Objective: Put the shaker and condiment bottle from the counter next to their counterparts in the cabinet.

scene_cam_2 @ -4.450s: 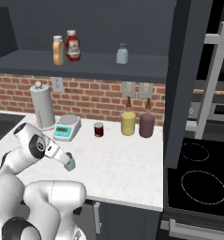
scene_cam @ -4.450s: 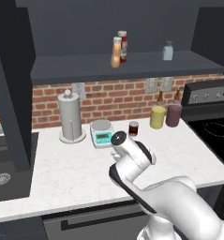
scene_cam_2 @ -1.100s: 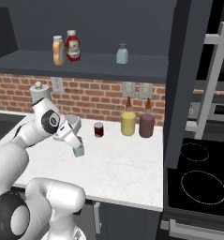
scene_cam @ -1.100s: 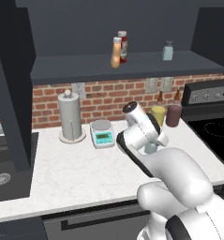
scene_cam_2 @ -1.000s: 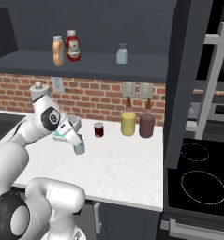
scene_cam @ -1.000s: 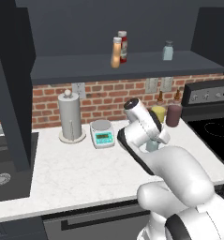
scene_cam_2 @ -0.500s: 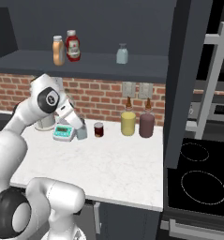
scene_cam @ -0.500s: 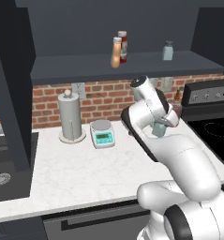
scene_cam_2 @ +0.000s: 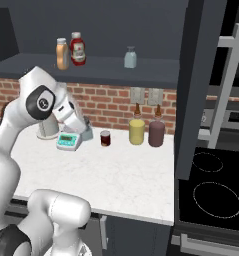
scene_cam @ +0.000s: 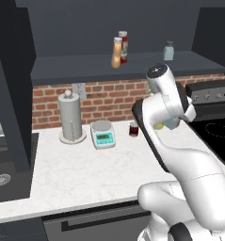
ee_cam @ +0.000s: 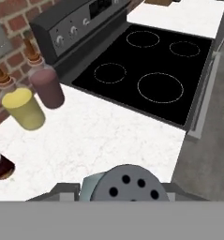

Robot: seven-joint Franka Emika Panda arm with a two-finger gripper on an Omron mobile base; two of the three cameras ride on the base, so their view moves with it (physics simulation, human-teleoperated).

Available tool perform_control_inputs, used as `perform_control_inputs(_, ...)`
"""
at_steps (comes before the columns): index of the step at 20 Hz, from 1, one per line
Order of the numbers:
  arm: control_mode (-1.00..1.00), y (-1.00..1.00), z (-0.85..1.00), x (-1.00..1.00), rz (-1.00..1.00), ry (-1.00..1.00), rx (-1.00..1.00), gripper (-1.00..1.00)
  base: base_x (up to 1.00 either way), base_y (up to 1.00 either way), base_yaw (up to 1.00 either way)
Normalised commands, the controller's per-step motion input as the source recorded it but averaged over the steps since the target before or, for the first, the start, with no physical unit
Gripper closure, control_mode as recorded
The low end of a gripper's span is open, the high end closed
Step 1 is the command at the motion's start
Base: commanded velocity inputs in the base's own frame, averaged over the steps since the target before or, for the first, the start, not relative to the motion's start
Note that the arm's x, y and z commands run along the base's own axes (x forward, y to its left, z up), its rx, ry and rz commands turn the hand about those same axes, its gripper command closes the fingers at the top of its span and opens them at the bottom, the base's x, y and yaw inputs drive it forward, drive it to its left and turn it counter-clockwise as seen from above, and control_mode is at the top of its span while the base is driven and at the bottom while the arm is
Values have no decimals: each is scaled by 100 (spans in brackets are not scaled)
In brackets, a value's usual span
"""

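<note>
Fingers (ee_cam: pixel 125 199) clamp the squarish translucent shaker (ee_cam: pixel 124 183), its round grey perforated cap up, above marbled counter (ee_cam: pixel 104 136).

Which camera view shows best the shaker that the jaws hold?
The hand view: the shaker sits close, its dark holed cap facing the camera. The left base view shows a blue-grey piece beside the arm; the right base view, a sliver behind the hand.
</note>
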Motion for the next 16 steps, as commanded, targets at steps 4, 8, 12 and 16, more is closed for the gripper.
perform_control_inputs(4,-100,0,0,-70,0,-23,-4,100,0,0,0)
perform_control_inputs(8,-100,-1,7,-43,0,-36,-7,100,0,0,0)
perform_control_inputs(12,-100,-1,31,-20,0,-26,-7,100,0,0,0)
perform_control_inputs(16,-100,0,46,-24,0,-21,-6,100,0,0,0)
